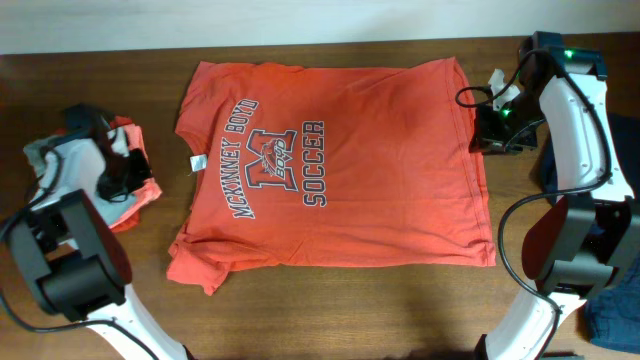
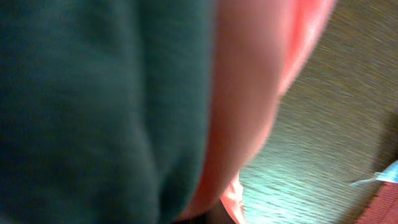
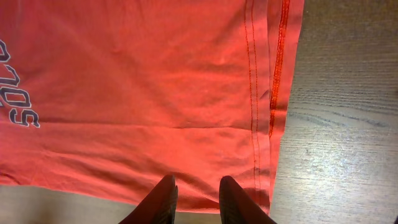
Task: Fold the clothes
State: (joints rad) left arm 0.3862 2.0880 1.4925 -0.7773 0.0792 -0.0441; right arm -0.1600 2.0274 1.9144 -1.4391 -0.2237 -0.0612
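The clothes here are chiefly an orange-red T-shirt (image 1: 330, 165) with dark varsity lettering, spread flat on the wooden table (image 1: 330, 320). My right gripper (image 1: 487, 135) hovers at the middle of its right edge. The right wrist view shows this gripper (image 3: 198, 180) open, its dark fingers (image 3: 163, 196) apart just above the stitched hem (image 3: 264, 106), with nothing between them. My left gripper (image 1: 118, 170) sits on a crumpled orange pile (image 1: 140, 195) at the table's left edge. Dark cloth (image 2: 93, 106) and orange cloth (image 2: 249, 93) press on its camera and hide its fingers.
A bit of grey cloth (image 1: 40, 150) lies by the left pile. A dark blue garment (image 1: 612, 310) shows at the lower right corner beside the right arm's base. A white neck label (image 1: 197, 163) sticks out at the shirt's collar. Bare wood runs along the front edge.
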